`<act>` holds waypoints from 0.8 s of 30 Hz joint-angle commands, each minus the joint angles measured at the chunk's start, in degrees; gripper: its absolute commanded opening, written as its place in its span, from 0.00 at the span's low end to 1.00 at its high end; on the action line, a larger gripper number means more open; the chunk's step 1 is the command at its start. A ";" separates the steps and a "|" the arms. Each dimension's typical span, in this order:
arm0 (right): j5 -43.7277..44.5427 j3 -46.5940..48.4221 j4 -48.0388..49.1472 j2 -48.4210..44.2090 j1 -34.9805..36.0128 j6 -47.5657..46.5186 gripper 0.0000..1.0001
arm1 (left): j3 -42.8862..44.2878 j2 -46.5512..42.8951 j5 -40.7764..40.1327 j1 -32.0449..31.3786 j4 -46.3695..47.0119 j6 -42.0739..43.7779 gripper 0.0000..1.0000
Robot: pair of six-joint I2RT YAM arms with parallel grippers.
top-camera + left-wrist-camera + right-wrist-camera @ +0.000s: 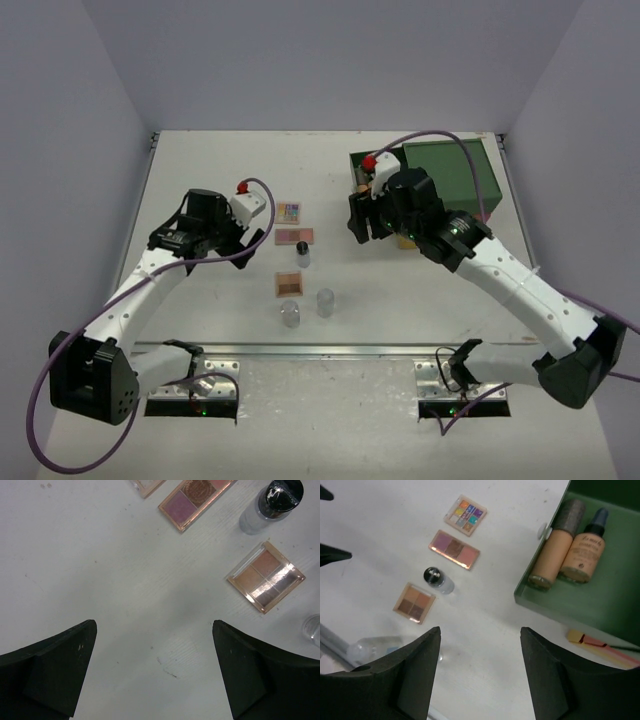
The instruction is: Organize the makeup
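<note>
- The left tool [154, 625] is spread wide and holds nothing; only bare worktop [100, 555] shows between its fingers.
- The right tool [480, 630] is open too, with nothing between its fingers and nothing touching them. It hangs over the worktop just beside the green box [600, 605].
- Two tan bottles [552, 545] [582, 550] lie side by side, touching, inside the box.
- On the worktop between the arms lie the colour palette [465, 514], the pink palette [454, 549], the black-capped bottle [438, 579] and the brown palette [414, 602], with two clear jars [290, 314] [325, 302] nearest the bases.
- In the top view the right arm covers the box's front, partly hiding the tan bottles.
- The left wrist view cuts off the colour palette at its top edge and one jar at its right edge.
- In the right wrist view the jars are a blur beside a finger.
</note>
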 commanded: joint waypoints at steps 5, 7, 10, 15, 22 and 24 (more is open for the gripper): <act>25.65 15.43 3.63 16.70 1.64 -15.19 0.67 | 0.53 3.15 -3.05 0.74 5.02 -1.08 0.99; 29.01 19.11 3.23 21.44 1.81 -19.24 0.67 | 0.48 3.75 -3.09 0.74 5.78 -1.13 0.99; 34.97 22.70 3.94 27.21 2.14 -25.39 0.68 | 0.52 4.84 -3.30 0.74 6.75 -1.08 0.99; 39.22 25.82 5.68 33.70 2.33 -30.86 0.68 | 0.24 5.50 -2.85 0.74 7.60 -0.59 0.99; 44.94 26.79 8.15 38.02 2.31 -35.06 0.68 | -1.37 5.48 -2.36 0.74 9.48 0.06 1.00; 46.91 26.60 9.40 38.87 2.25 -37.38 0.68 | -1.59 5.50 -2.07 0.74 9.51 0.24 1.00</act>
